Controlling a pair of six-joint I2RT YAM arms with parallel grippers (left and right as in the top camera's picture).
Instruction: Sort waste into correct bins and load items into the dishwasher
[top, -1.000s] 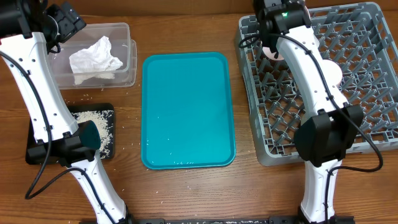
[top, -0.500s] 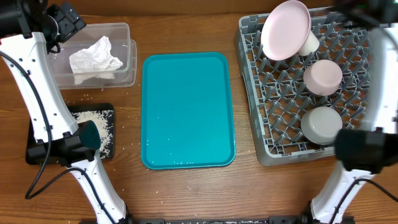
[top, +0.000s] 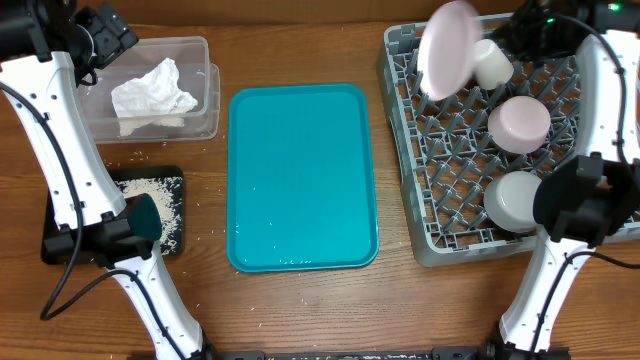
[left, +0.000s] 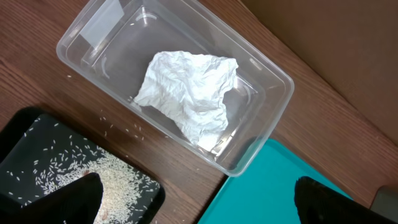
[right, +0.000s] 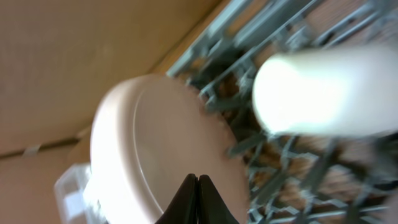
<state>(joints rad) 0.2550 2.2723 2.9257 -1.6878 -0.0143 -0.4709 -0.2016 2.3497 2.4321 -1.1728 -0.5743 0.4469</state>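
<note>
The grey dish rack (top: 600, 215) holds a large white plate (top: 448, 50) standing on edge, a white cup (top: 492, 62), a smaller white dish (top: 519, 123) and a grey bowl (top: 512, 198). My right gripper (top: 515, 32) hovers at the rack's far edge beside the cup. In the right wrist view it (right: 198, 199) is shut on nothing, in front of the plate (right: 155, 143). The cup (right: 329, 90) shows blurred at upper right. My left gripper (left: 202, 208) is open above the tub. A crumpled napkin (left: 189, 93) lies in the clear tub (left: 273, 87). Rice (left: 118, 180) covers the black tray (left: 25, 124).
A large teal tray (top: 303, 175) lies between the bins and the rack. The left arm's elbow (top: 100, 240) stands over the black tray's (top: 170, 178) near edge. A few rice grains are scattered on the wooden table (top: 210, 235) near the tray.
The right arm swung off the rack to the right, then back to its far edge, and its gripper went shut. The plate now shows more edge-on. The left arm has not moved.
</note>
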